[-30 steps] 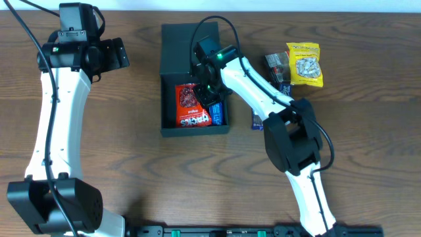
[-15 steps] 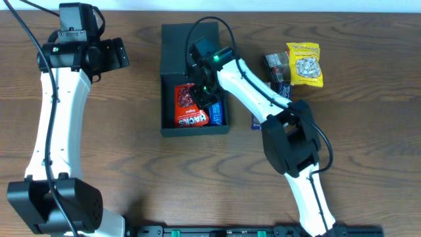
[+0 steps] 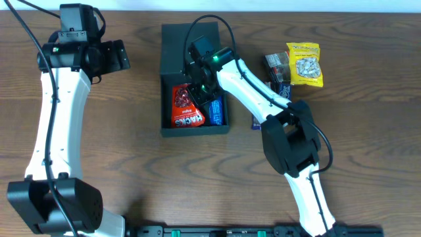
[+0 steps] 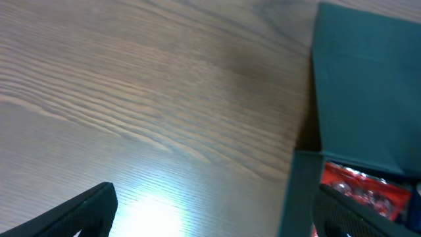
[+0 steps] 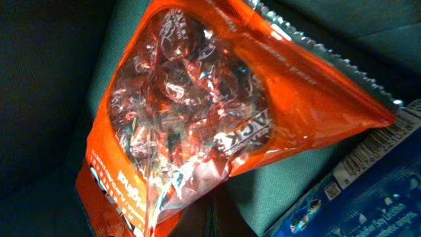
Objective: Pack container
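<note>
The dark container (image 3: 163,79) lies open at the table's middle back, its flap lid (image 3: 176,43) lying flat behind it. Inside it are a red snack packet (image 3: 184,108) on the left and a blue packet (image 3: 216,112) on the right. My right gripper (image 3: 200,89) is down in the box, shut on the red packet's edge (image 5: 197,99); in the right wrist view the jaws (image 5: 212,220) meet at the packet's lower edge, with the blue packet (image 5: 355,197) beside them. My left gripper (image 3: 122,56) is open and empty, left of the box; its view shows the box wall (image 4: 299,191).
A yellow snack packet (image 3: 304,64) and a clear-wrapped packet (image 3: 276,64) lie right of the box. Another small dark-blue packet (image 3: 258,120) lies partly under the right arm. Bare wood table (image 4: 145,99) lies under the left gripper.
The right gripper has shifted a little left inside the box, and the red packet has moved left with it toward the left wall. The left arm has not moved.
</note>
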You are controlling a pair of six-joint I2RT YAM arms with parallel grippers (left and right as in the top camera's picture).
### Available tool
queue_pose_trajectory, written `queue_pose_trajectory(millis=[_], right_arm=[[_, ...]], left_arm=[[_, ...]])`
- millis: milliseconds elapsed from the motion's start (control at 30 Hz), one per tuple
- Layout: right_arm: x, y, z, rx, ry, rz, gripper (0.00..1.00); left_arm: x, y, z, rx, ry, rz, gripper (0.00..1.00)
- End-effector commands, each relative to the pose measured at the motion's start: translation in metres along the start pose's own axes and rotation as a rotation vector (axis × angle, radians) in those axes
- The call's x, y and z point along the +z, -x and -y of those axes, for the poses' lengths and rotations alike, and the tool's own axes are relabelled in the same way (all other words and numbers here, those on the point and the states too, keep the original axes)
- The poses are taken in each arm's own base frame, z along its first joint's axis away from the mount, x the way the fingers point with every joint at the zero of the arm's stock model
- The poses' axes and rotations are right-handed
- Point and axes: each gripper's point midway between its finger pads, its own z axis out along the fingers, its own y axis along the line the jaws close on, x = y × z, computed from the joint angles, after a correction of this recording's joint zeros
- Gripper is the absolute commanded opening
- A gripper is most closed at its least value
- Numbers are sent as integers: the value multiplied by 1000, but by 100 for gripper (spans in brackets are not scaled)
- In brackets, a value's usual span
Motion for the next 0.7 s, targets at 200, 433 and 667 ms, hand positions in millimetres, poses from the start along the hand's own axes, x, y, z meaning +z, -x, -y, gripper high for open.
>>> queue_pose_trajectory(millis=[200,433,667], right_arm=[[5,2,-8,0,-6,2,1],[5,2,-5,5,-7,2,1],[7,1,-4,7,-7,-1,1]], left_arm=[[51,-57,30,-30,-189,-245,95],[85,-91,33,-115,-211,-391,35],[111,-115,53,-178,-313,-517,6]])
